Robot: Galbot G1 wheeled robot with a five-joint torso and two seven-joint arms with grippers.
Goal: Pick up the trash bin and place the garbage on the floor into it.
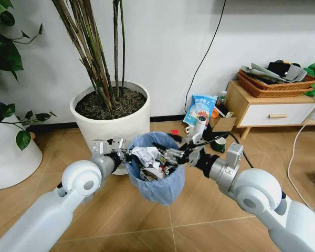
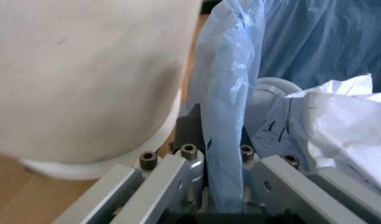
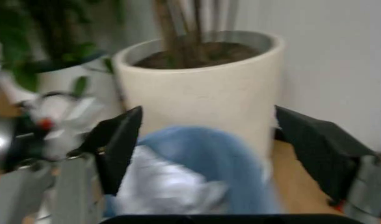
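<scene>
The trash bin (image 1: 156, 169) hangs above the floor (image 1: 199, 231) at the centre of the head view, between the two arms. The left gripper (image 1: 127, 153) sits at the bin's nine o'clock, jaws clamped on the blue-bag-lined rim (image 2: 225, 140). The right gripper (image 1: 174, 155) reaches over the rim from three o'clock, jaws spread wide apart above the bin's mouth. Crumpled paper garbage (image 1: 146, 156) fills the top. Beyond, at eleven o'clock, stands a big white plant pot (image 1: 111, 122); a wooden cabinet (image 1: 273, 109) sits at two o'clock.
</scene>
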